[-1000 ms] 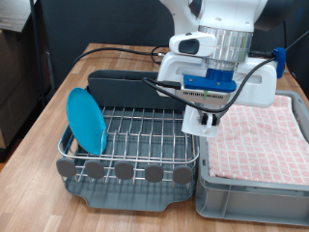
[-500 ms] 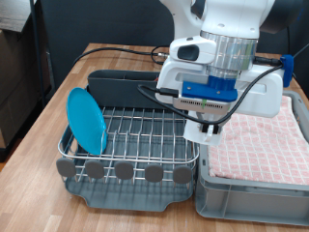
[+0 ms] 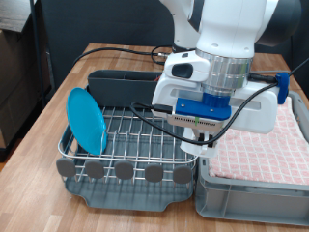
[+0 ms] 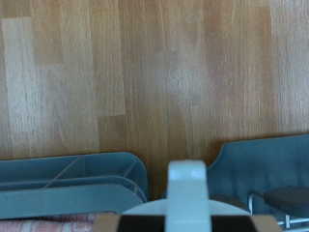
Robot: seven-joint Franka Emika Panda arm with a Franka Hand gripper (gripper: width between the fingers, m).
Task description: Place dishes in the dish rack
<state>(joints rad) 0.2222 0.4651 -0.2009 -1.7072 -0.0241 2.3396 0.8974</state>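
Observation:
The light-blue plate [image 3: 86, 120] stands on edge in the left end of the wire dish rack [image 3: 135, 130]. My gripper [image 3: 198, 145] hangs low over the rack's right side, shut on a small white cup [image 3: 201, 149]. In the wrist view the cup's white handle stands between the black fingertips. The rack's dark grey caddy [image 3: 121, 85] runs along its far side, and it does not show in the wrist view [image 4: 68, 179]. The wooden spoon is out of view.
A grey crate [image 3: 251, 188] lined with the pink checked cloth [image 3: 261, 140] stands right beside the rack on the exterior view's right. Round grey tabs [image 3: 124, 171] and the drain tray [image 3: 126, 193] front the rack. The wooden table [image 4: 154, 77] lies beyond.
The arm has come down and a little to the exterior view's left, bringing the cup lower over the rack's right side. The plate has not moved.

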